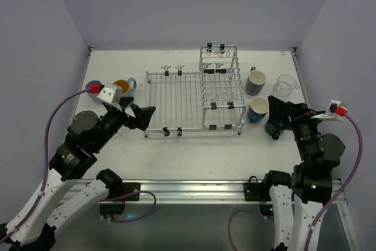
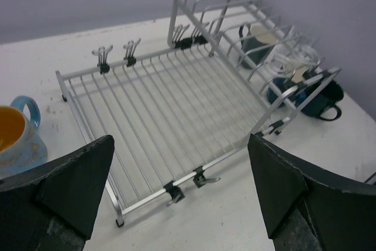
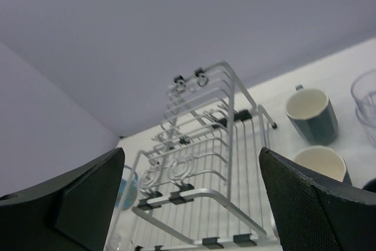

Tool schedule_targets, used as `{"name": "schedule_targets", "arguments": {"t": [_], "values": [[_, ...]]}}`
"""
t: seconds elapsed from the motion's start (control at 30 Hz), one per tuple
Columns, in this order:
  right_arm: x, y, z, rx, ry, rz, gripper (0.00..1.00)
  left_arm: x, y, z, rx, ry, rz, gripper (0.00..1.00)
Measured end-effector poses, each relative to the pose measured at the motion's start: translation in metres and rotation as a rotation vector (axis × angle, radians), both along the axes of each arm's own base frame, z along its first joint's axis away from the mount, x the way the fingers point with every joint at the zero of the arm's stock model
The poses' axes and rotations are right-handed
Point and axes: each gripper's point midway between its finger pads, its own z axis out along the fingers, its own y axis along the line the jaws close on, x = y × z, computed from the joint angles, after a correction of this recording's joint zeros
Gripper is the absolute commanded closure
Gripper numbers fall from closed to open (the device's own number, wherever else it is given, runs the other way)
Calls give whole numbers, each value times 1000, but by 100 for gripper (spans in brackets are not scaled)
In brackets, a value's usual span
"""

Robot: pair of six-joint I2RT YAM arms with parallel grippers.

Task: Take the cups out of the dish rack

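Left gripper (image 2: 179, 189) and right gripper (image 3: 194, 204) both gape empty, flanking the dish rack (image 1: 176, 95).
We see the rack's near left corner just ahead of the left gripper; right of the rack, near the right gripper, stand a dark green mug (image 1: 256, 82), a blue mug (image 1: 257, 110) and a clear glass (image 1: 285, 85).
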Motion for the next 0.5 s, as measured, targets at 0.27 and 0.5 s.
{"name": "schedule_targets", "arguments": {"t": [0.27,0.5], "values": [[-72,14,97,-80,-301,-1,1,-20,12,141,-156,-223,-12,0],[-86,15,107,-117,-334,-9,1,-39,24,187,-219,-319,-19,0]]}}
